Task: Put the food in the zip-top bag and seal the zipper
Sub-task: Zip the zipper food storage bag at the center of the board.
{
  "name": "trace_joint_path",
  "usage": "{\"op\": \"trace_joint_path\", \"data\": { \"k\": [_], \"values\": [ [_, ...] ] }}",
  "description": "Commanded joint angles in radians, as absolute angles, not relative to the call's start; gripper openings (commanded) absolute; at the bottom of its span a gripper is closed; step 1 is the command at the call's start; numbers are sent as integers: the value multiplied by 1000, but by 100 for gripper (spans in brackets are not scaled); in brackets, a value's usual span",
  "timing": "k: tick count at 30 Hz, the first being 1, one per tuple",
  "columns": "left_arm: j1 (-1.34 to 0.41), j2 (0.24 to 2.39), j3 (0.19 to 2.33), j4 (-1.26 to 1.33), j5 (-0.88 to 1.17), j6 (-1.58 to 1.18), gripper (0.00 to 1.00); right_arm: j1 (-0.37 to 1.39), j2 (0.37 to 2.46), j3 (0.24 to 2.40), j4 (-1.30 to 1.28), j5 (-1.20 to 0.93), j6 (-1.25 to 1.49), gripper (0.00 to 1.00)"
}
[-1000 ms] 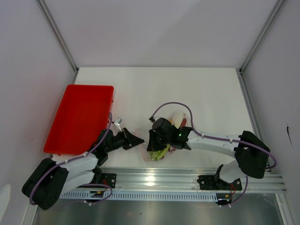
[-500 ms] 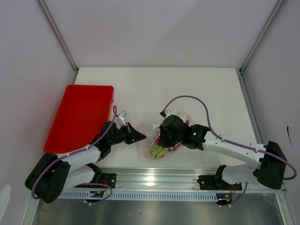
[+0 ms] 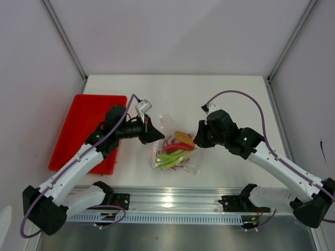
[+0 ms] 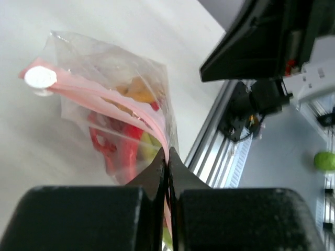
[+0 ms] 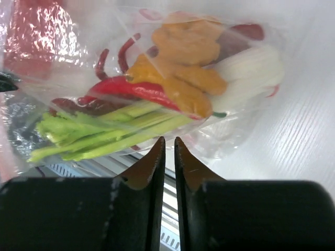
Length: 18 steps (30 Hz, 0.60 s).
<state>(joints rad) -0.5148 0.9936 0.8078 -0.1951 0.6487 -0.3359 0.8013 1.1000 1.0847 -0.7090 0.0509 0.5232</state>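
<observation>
White table: left gripper clamps zipper end; right gripper barely parted, empty. Best take slider, drag straight.

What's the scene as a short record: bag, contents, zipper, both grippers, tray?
zip-top bag: clear, hanging from the left gripper, between the grippers
contents: green stalks, red chili, orange pieces, white radish, all inside the bag
zipper: pink strip, white slider at one end; sealed or not, cannot tell
left gripper: shut on the zipper
right gripper: jaws a slit apart, holding nothing, at the bag's edge
tray: red, left of the bag
</observation>
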Motion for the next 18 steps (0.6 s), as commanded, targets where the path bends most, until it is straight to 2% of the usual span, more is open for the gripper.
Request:
{"op": "trace_joint_path", "data": {
  "k": [1,5,11,15,18],
  "values": [
    [-518,1060,1054,-492,811,-78,1,772,1062,1161,-753,22,448,17],
    [-518,1088,1158,-609,877,0,1,746,1046,1183,-739,-76,434,22],
    [-523,1081,1303,-815,1064,213,1,723,1043,1241,-736,-129,399,36],
    [-528,1095,1336,-945,1140,356,0,706,1038,1232,-665,-253,385,51],
    [-546,1068,1295,-936,1170,365,1,696,1045,1197,-594,-343,367,56]
  ]
}}
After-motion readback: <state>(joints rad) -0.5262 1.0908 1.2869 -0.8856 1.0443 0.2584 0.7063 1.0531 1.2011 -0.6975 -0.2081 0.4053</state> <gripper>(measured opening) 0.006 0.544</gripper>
